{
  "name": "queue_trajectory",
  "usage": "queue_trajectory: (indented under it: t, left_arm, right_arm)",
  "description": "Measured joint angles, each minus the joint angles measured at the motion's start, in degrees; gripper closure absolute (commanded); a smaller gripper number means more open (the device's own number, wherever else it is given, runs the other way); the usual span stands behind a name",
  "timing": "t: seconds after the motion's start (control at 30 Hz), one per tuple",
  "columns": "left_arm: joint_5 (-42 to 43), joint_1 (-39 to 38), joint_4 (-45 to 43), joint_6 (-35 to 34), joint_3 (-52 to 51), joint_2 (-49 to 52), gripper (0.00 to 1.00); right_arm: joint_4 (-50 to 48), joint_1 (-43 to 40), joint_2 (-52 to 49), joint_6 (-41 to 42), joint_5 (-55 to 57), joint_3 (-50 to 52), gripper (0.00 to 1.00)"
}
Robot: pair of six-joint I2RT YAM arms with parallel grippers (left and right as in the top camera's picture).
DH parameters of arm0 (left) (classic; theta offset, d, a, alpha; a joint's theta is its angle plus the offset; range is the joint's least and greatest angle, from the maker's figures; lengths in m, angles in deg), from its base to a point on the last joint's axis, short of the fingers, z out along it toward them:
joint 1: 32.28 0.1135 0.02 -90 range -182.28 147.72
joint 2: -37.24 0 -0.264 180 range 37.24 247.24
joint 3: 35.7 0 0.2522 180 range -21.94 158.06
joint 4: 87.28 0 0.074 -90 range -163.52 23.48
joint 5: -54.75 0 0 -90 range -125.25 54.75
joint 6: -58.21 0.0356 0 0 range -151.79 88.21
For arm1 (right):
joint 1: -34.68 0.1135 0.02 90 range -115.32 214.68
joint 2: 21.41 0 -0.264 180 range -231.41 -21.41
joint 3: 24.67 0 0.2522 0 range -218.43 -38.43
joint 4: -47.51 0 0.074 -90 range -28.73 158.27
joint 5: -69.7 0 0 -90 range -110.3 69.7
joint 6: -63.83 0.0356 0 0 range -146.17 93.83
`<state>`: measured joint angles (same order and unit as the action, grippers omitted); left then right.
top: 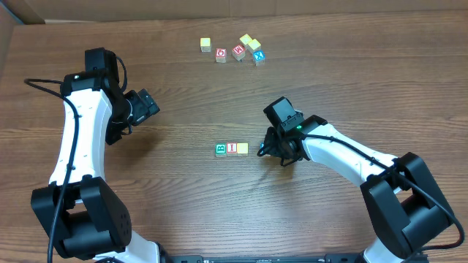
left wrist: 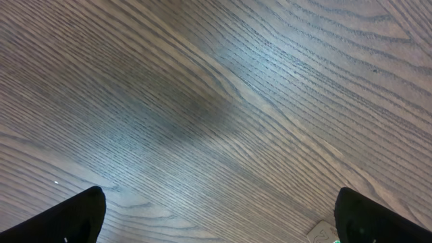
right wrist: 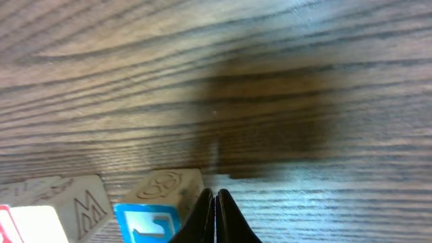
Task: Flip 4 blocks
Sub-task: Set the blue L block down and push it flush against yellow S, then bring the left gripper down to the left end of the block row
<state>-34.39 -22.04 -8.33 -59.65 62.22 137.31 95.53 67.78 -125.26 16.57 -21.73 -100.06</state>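
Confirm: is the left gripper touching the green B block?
Apart. Overhead shows the left gripper well left of the green B block, with table showing between them.

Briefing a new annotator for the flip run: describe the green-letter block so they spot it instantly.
Near the middle of the wooden table, three cubes sit in a tight row beside the right claw. The green B block is the row's end farthest from that claw. Its neighbours, the red-marked block and the yellow block, show no green.
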Motion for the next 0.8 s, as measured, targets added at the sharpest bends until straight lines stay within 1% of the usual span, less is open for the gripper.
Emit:
queue_trajectory:
  t: [0.6, 0.8]
  left_arm:
    - [0.0, 0.0, 0.0, 0.0, 0.0, 0.0, 0.0]
    - [0.0, 0.0, 0.0, 0.0, 0.0, 0.0, 0.0]
  right_arm:
    - [-4.66, 4.22, 0.0, 1.57, -1.33, 0.11, 0.9]
    - [-6.03, 4.22, 0.0, 0.46, -1.29, 0.13, 0.85]
